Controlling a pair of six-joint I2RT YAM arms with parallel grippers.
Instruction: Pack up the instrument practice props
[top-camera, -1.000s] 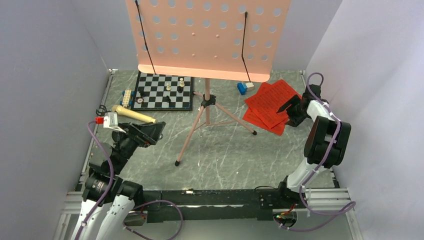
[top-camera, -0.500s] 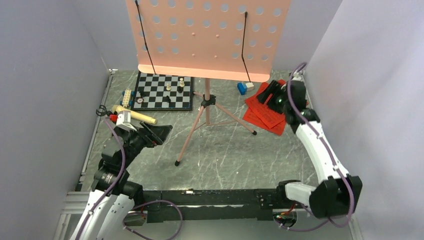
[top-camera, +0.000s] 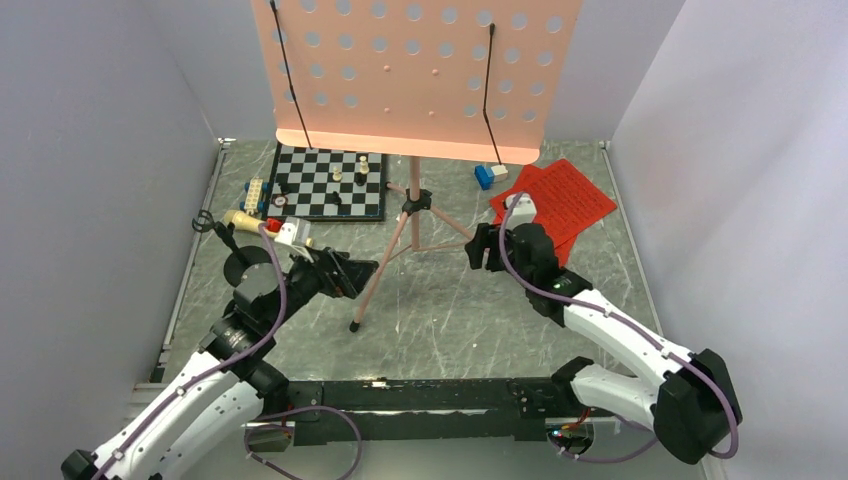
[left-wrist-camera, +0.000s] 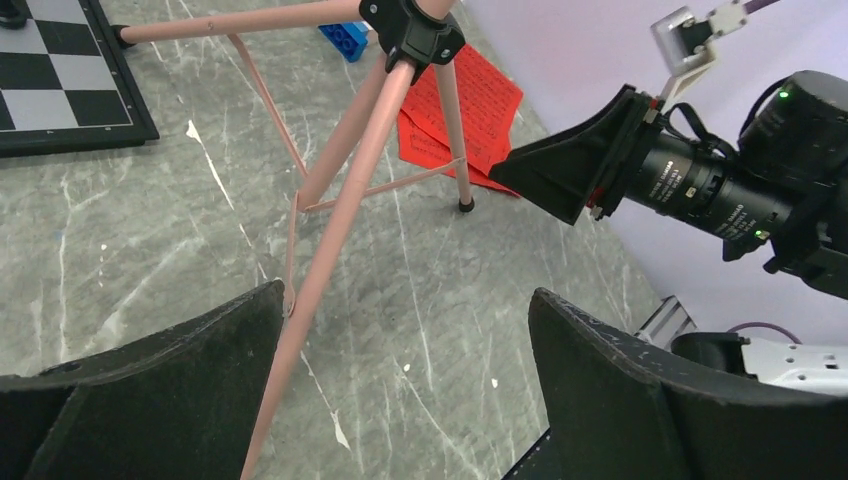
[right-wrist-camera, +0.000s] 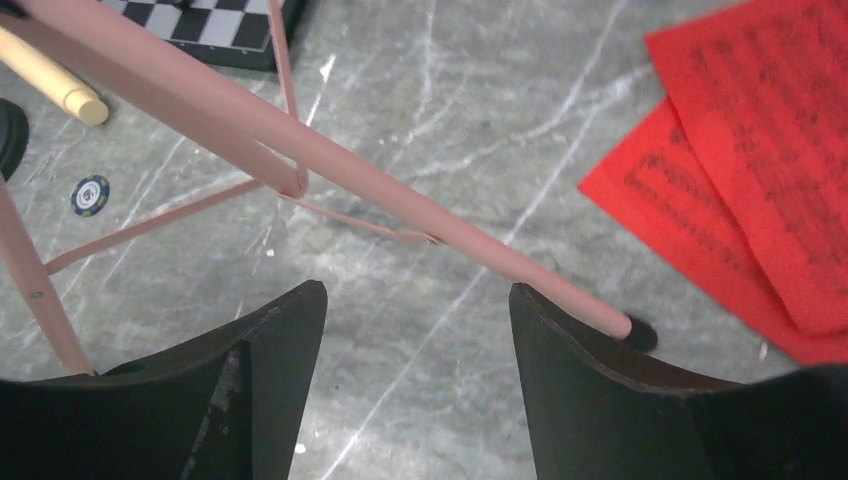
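The pink music stand has its perforated desk (top-camera: 415, 70) at the back and its tripod legs spread on the marble floor. My left gripper (top-camera: 368, 270) hangs open beside the front leg (left-wrist-camera: 335, 215), which passes just inside its left finger (left-wrist-camera: 150, 390). On the other side, my right gripper (top-camera: 476, 248) is open just above the right leg (right-wrist-camera: 400, 200), near that leg's black foot (right-wrist-camera: 640, 335). Red sheet-music pages (top-camera: 570, 200) lie at the back right. The cream microphone (top-camera: 243, 217) and its black round base (top-camera: 247, 270) lie at the left, partly behind my left arm.
A chessboard (top-camera: 330, 182) with pieces sits at the back left under the stand's desk. Small blue and white bricks (top-camera: 488, 174) lie beside the red pages. A poker chip (right-wrist-camera: 90, 195) rests near the tripod. Grey walls close in both sides.
My right arm swung from the red pages up and left to the tripod's right leg. The left arm stretched right toward the front leg.
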